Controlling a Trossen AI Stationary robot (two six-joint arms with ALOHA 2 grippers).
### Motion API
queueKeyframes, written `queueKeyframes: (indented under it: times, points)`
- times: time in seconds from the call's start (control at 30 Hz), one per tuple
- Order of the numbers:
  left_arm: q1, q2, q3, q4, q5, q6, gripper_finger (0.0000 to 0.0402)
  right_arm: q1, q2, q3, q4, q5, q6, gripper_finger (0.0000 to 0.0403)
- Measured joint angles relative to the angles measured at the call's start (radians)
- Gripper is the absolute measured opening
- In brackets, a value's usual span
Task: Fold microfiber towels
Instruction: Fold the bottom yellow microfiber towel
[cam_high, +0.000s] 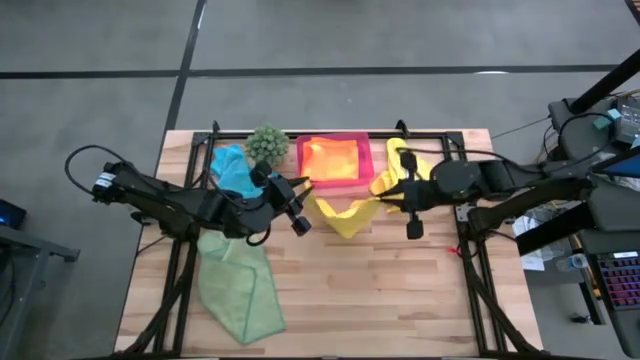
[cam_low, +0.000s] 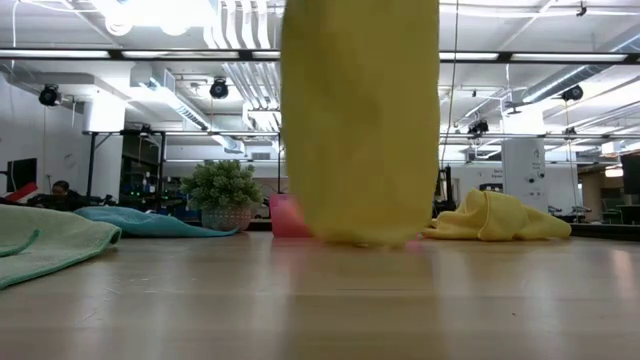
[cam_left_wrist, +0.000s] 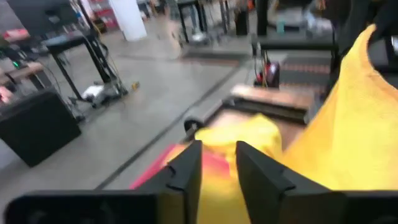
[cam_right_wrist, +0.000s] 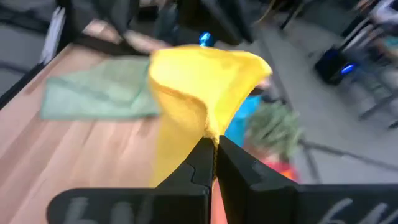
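Left gripper (cam_high: 297, 205): mid-desk, just beside the raised yellow towel (cam_high: 343, 215); in the left wrist view its fingers (cam_left_wrist: 186, 171) stand a little apart with nothing clearly between them, so it looks to have let go or not yet taken hold.
Right gripper (cam_right_wrist: 213, 149): toward the desk's right edge, fingers pinched tight on one corner of that yellow towel, holding it off the wood.
Yellow towel: hanging and draped in the desk's middle, unfolded.
Second yellow towel (cam_high: 398, 165): crumpled near the far right corner.
Green towel (cam_high: 238, 283): spread loosely by the near left edge, not neatly folded.
Blue towel (cam_high: 233, 168): bunched near the far left, beside the plant (cam_high: 266, 143).
Orange towel (cam_high: 329, 161): lying in the pink tray (cam_high: 364, 145) at the far edge.
Progress: early, I judge; only the orange towel shows a finished fold, and four are left.
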Motion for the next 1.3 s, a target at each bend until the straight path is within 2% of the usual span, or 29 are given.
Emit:
queueKeyframes:
  times: [0.07, 0.17, 0.27, 0.33, 0.57, 0.8, 0.9, 1.13, 1.3]
  points:
    - [0.001, 0.0, -0.001, -0.054, 0.062, -0.053, 0.0113, 0.0, 0.01, -0.02, -0.014, -0.049, 0.013, 0.0008]
    - [0.004, 0.0, 0.0, -0.135, 0.226, -0.135, 0.0141, 0.0, 0.026, -0.055, -0.031, -0.111, 0.021, 0.0008]
    - [0.005, 0.0, 0.0, -0.191, 0.359, -0.147, 0.0163, -0.005, 0.057, -0.091, -0.011, -0.115, 0.053, 0.0008]
    - [0.005, 0.0, 0.0, -0.214, 0.401, -0.148, 0.0174, -0.017, 0.087, -0.119, 0.025, -0.114, 0.082, 0.0008]
    - [0.01, 0.003, -0.006, -0.141, 0.416, -0.146, 0.0182, -0.061, 0.209, -0.191, 0.198, -0.112, 0.112, 0.0008]
    - [0.02, 0.069, -0.136, 0.216, 0.418, -0.139, 0.0182, -0.066, 0.308, -0.174, 0.273, -0.111, 0.122, 0.0008]
    - [0.027, 0.102, -0.173, 0.269, 0.411, -0.174, 0.0182, -0.066, 0.333, -0.153, 0.284, -0.111, 0.14, 0.0008]
    - [0.027, 0.137, -0.223, 0.255, 0.396, -0.25, 0.0183, -0.066, 0.347, -0.128, 0.291, -0.11, 0.145, 0.0008]
    - [0.026, 0.154, -0.241, 0.261, 0.439, -0.25, 0.0183, -0.066, 0.34, -0.13, 0.305, -0.109, 0.145, 0.0008]
